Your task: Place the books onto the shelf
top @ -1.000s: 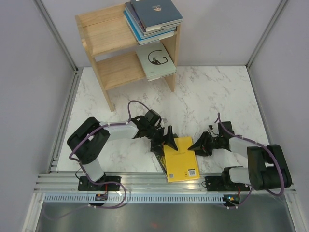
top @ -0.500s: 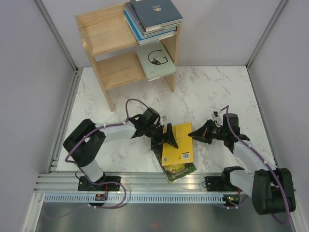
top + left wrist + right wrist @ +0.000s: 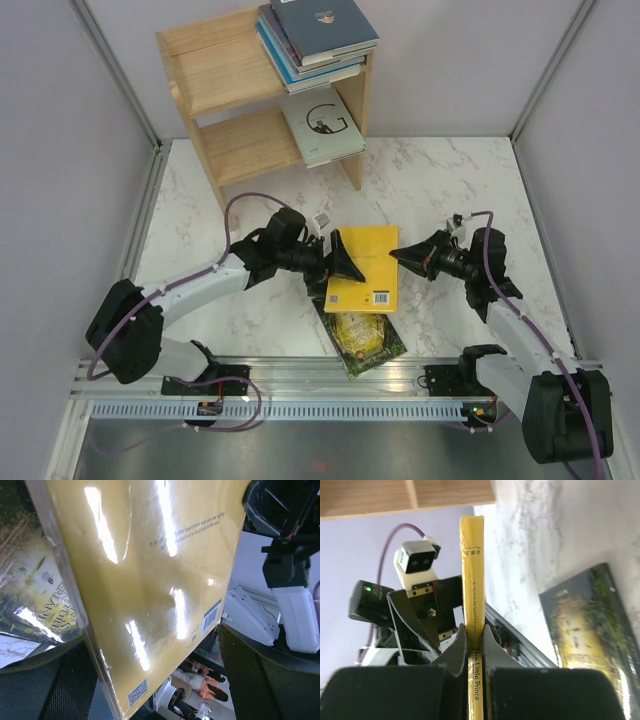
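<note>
Yellow book (image 3: 365,268) over dark book (image 3: 365,338)

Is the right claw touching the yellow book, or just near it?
Touching. The right wrist view shows the right gripper pinched shut on the spine of the yellow book, with both fingers pressed against it and no gap on either side.

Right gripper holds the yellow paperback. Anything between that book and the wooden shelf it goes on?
Nothing visible. The marble tabletop between the bright yellow paperback, pinched by the right gripper, and the light wooden two-tier shelf is bare. Books fill only the right halves of both tiers.
</note>
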Controlling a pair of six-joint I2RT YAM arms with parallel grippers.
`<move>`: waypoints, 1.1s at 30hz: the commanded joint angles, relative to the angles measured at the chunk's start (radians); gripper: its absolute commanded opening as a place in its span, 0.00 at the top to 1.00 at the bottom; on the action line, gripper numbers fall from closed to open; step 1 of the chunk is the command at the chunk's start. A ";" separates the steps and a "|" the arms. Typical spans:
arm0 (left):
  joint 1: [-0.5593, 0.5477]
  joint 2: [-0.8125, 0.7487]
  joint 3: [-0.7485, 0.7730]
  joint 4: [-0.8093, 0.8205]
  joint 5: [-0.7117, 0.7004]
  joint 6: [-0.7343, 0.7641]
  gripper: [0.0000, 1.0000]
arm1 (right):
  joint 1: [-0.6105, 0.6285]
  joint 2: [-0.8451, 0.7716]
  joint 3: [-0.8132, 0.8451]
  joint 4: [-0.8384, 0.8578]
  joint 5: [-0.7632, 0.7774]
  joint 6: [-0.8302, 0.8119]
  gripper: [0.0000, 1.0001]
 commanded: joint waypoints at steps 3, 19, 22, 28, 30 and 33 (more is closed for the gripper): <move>0.051 -0.146 -0.063 0.053 -0.010 -0.098 0.08 | 0.002 -0.045 -0.017 0.310 -0.055 0.231 1.00; 0.132 -0.298 -0.131 0.170 0.005 -0.153 0.37 | 0.012 -0.073 -0.043 0.498 -0.058 0.369 1.00; 0.132 -0.292 -0.126 0.210 0.017 -0.164 0.37 | 0.022 -0.076 -0.036 0.498 -0.052 0.377 1.00; 0.131 -0.263 -0.134 0.317 0.042 -0.206 0.54 | 0.046 -0.079 -0.039 0.497 -0.031 0.385 1.00; 0.131 -0.251 -0.132 0.352 0.060 -0.218 0.68 | 0.062 -0.076 -0.036 0.498 -0.022 0.388 1.00; 0.131 -0.221 -0.115 0.383 0.077 -0.223 0.90 | 0.085 -0.062 -0.017 0.508 0.000 0.389 1.00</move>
